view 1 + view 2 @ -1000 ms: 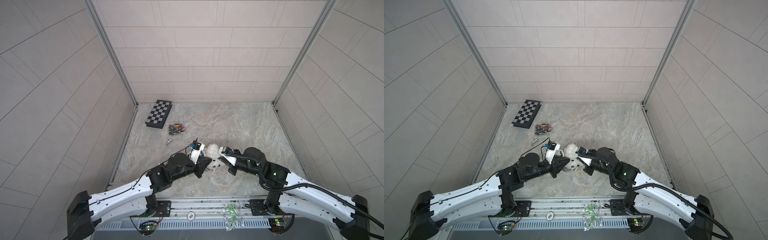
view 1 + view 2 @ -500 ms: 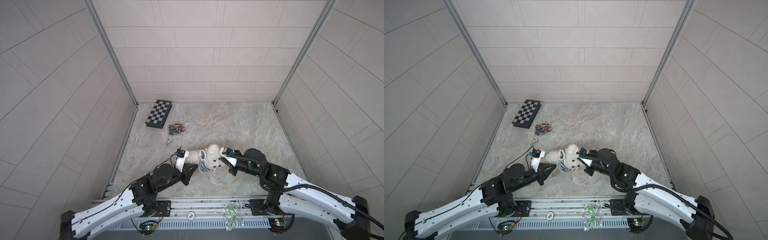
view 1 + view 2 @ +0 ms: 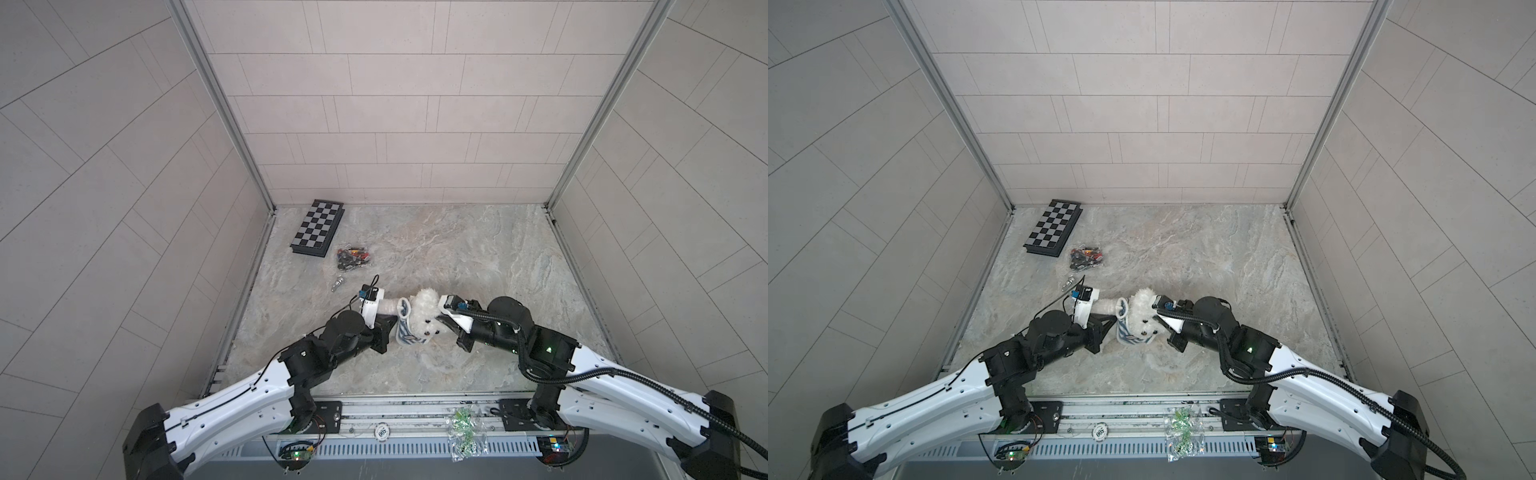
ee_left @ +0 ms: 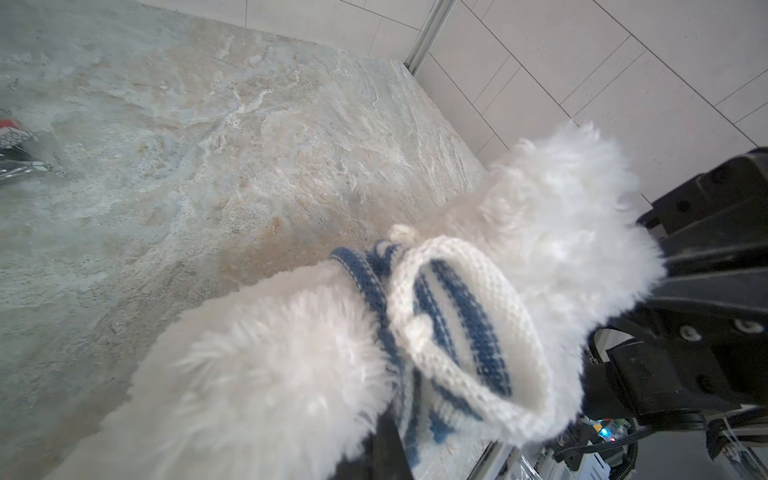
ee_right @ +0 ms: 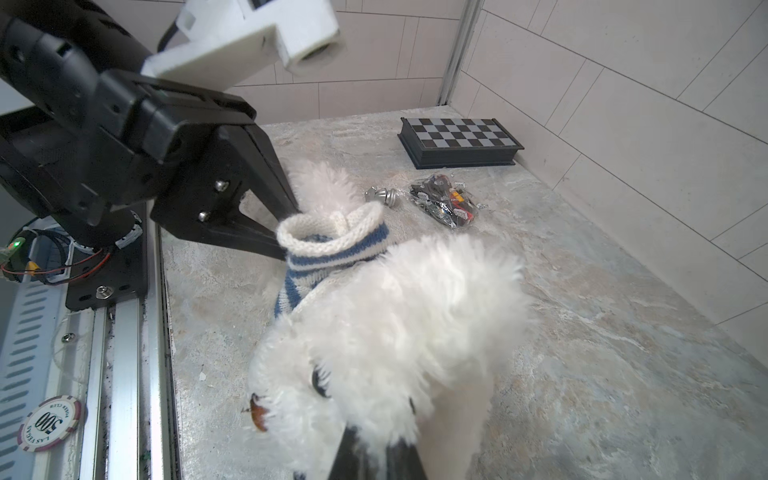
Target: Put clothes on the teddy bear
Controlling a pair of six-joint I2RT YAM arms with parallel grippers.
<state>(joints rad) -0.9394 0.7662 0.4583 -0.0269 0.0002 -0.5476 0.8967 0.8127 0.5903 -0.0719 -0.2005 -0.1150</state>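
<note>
White plush teddy bear (image 3: 426, 316) is sitting between left gripper (image 3: 391, 328) and right gripper (image 3: 441, 322) in both top views, near the table (image 3: 478, 249) front; free room is lying behind. Left wrist: striped shirt (image 4: 457, 332) is bunching against fur. Right wrist: left jaws are pinching its hem tight, right jaws are clamping head fur. Opposing pulls are risking the knit slipping free.

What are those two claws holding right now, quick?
The left gripper is closed, pinching the white rim of the blue-and-white striped knitted sweater.
The right gripper is closed on the head fur of the fluffy white teddy bear.
</note>
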